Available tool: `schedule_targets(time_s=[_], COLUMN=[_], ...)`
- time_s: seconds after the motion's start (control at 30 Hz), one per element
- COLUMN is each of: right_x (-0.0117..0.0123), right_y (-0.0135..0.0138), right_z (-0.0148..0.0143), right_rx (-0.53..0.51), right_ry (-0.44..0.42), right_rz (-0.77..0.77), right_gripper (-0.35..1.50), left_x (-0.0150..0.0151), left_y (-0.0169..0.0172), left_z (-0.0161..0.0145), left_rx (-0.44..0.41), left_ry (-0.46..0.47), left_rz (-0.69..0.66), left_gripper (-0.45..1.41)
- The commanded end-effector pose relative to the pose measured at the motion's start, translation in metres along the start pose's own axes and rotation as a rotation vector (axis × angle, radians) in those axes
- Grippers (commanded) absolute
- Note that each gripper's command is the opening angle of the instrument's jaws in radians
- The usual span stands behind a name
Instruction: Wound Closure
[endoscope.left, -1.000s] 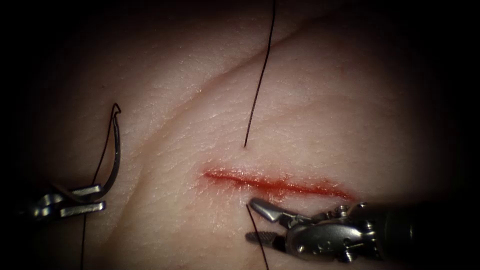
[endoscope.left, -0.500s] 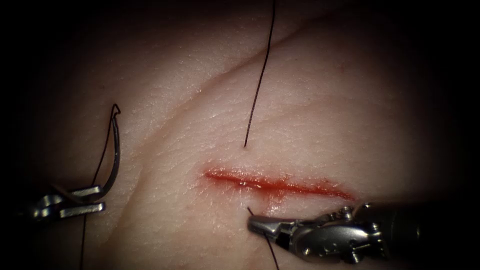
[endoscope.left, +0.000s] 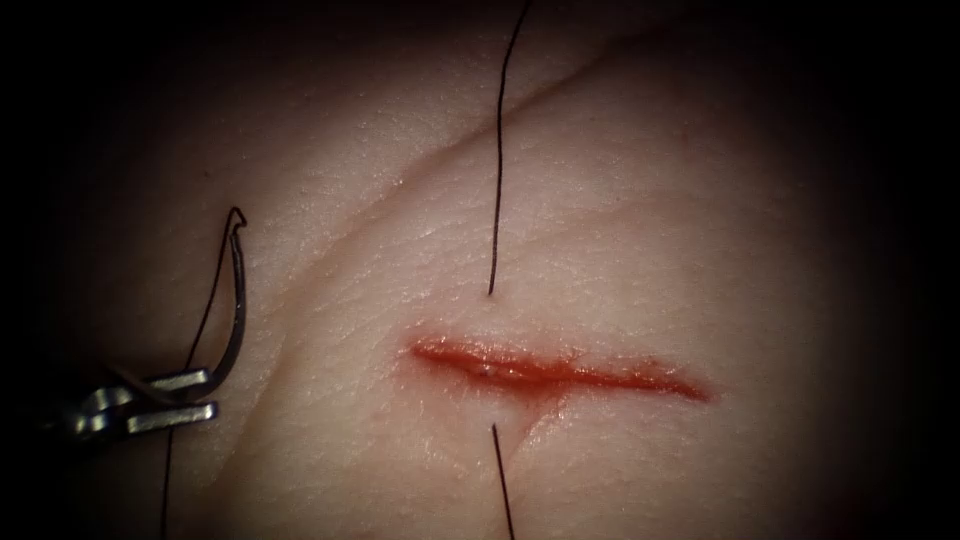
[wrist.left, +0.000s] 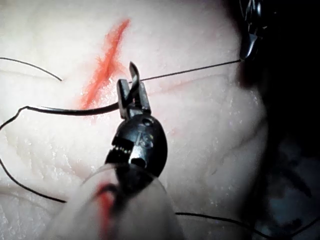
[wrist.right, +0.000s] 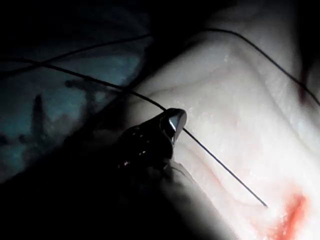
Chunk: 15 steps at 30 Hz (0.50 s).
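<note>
The left pincer (endoscope.left: 170, 398) is clamped on the needle (endoscope.left: 236, 300), well left of the cut (endoscope.left: 555, 370). The right pincer (wrist.right: 172, 125) grips the thread (endoscope.left: 497, 180). I'd fear that a hard tug tears the tissue (endoscope.left: 620, 250).

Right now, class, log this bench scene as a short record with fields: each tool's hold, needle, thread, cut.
left tool: jaws shut on the curved steel needle, near its pointed end
right tool: shut on the thin dark thread
needle: left of the cut, out of the tissue
thread: enters tissue above and below the red cut
</note>
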Motion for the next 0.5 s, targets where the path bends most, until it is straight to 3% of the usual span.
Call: schedule_targets(time_s=[0.03, 0.17, 0.27, 0.3, 0.37, 0.4, 0.5], right_x=[0.0016, 0.0053, 0.0061, 0.0055, 0.0044, 0.0024, -0.0011], right_y=[-0.0017, -0.0031, -0.0025, -0.0013, 0.0002, 0.0022, 0.0050], right_z=[0.0006, 0.0005, 0.0005, 0.0006, 0.0007, 0.0009, 0.0014], right_rx=[0.009, 0.049, 0.061, 0.059, 0.053, 0.013, -0.048], right_ry=[0.008, 0.026, 0.025, 0.018, 0.007, -0.005, -0.014], right_rz=[0.000, -0.030, -0.028, -0.009, 0.014, 0.040, 0.074], right_gripper=[-0.35, -0.35, -0.35, -0.18, 0.47, 1.06, 1.33], left_x=[-0.0005, -0.0005, -0.0005, -0.0005, -0.0005, -0.0005, -0.0005], left_y=[0.0005, 0.0005, 0.0005, 0.0005, 0.0006, 0.0006, 0.0006], left_z=[0.0005, 0.0005, 0.0005, 0.0005, 0.0005, 0.0005, 0.0005], left_rx=[-0.001, -0.001, -0.001, -0.001, 0.000, 0.000, 0.000], left_ry=[-0.001, -0.001, -0.001, -0.001, -0.002, -0.002, -0.002], left_rz=[-0.001, -0.001, -0.001, -0.001, -0.001, -0.001, -0.001], left_gripper=[-0.45, -0.45, -0.45, -0.45, -0.45, -0.45, -0.45])
